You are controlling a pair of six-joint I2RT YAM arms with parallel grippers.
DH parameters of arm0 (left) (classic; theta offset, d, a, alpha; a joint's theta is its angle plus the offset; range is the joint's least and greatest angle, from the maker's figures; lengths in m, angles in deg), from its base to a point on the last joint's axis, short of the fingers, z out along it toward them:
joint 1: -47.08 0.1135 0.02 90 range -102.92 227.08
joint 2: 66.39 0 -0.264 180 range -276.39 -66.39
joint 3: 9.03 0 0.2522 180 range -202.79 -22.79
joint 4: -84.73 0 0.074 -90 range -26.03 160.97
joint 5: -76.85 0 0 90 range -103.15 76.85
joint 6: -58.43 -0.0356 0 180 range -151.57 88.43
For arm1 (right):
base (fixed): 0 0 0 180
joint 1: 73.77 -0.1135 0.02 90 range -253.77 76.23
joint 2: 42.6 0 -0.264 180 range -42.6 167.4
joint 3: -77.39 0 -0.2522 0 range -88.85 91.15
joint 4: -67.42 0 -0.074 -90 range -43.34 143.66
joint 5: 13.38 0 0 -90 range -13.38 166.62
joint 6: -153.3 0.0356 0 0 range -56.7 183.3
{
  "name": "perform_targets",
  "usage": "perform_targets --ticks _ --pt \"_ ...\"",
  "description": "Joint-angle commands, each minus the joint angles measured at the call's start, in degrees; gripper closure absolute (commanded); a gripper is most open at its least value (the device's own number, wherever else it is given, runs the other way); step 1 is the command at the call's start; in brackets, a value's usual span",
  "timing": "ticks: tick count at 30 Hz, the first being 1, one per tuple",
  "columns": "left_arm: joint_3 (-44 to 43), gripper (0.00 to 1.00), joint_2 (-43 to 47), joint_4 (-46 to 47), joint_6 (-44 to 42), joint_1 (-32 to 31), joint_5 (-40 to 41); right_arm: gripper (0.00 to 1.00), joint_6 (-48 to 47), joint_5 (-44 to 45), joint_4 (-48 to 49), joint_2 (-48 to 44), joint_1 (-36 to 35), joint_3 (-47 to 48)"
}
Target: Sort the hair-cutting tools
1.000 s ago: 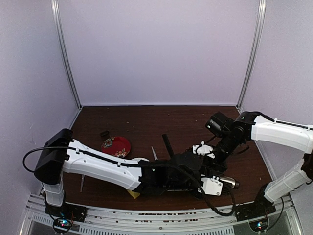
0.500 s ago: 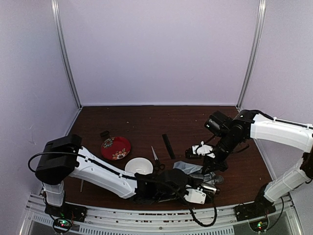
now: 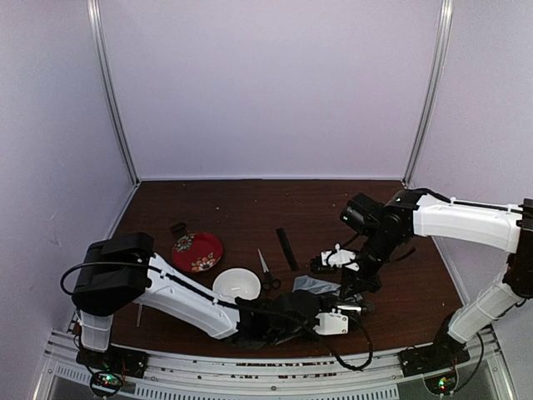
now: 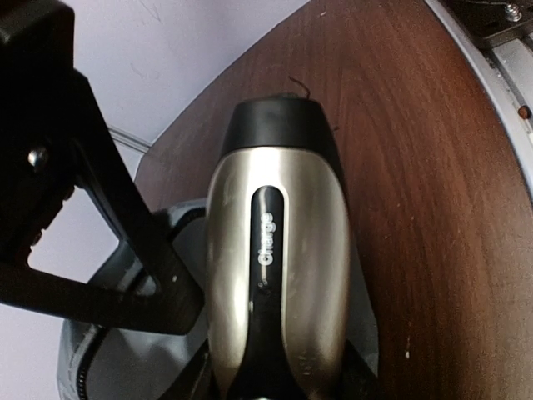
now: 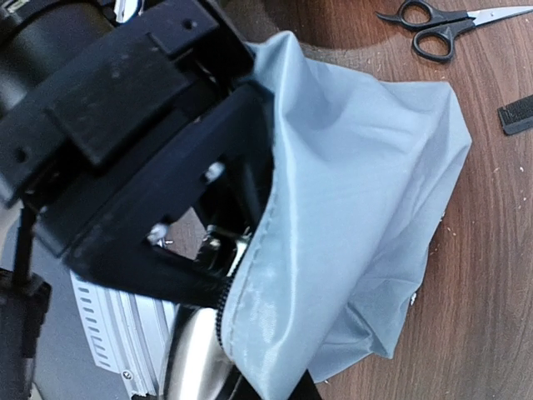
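Left wrist view: the hair clipper (image 4: 279, 275) fills the frame. It has a silver body with "Charge" on a black strip, and its black nose points away over the table (image 4: 433, 167).
Right wrist view: the zipper edge of the grey pouch (image 5: 358, 183) shows here too, with the clipper's silver body right at that mouth. The scissors (image 5: 441, 29) and the end of the comb (image 5: 516, 115) lie beyond.
Top view: the white bowl (image 3: 237, 283) sits just left of the pouch, and the red plate (image 3: 197, 250) sits farther left.
Pouch contents: the clipper is at the opening, with grey cloth on both sides of it.
Left gripper (image 3: 348, 312): clamped on the clipper.
Right gripper (image 3: 346, 287): pinched on the pouch rim.
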Motion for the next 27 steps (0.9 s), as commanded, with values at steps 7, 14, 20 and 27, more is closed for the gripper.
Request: perform_targets --ticks 7,14,20,27 --pt "-2.8 1.0 -2.6 -0.6 11.6 2.0 9.3 1.0 1.4 -0.2 0.7 1.4 2.4 1.0" --pt "-5.2 1.0 -5.1 -3.9 13.7 2.1 4.7 0.91 4.3 -0.5 3.3 2.5 2.9 -0.3" --pt "-6.8 0.89 -6.5 -5.8 13.6 2.1 4.8 0.65 5.6 -1.0 2.4 1.8 7.2 -1.0" --pt "-8.9 0.66 -7.6 -8.6 15.0 2.1 2.5 0.59 5.7 3.0 2.4 -1.7 10.8 -4.8"
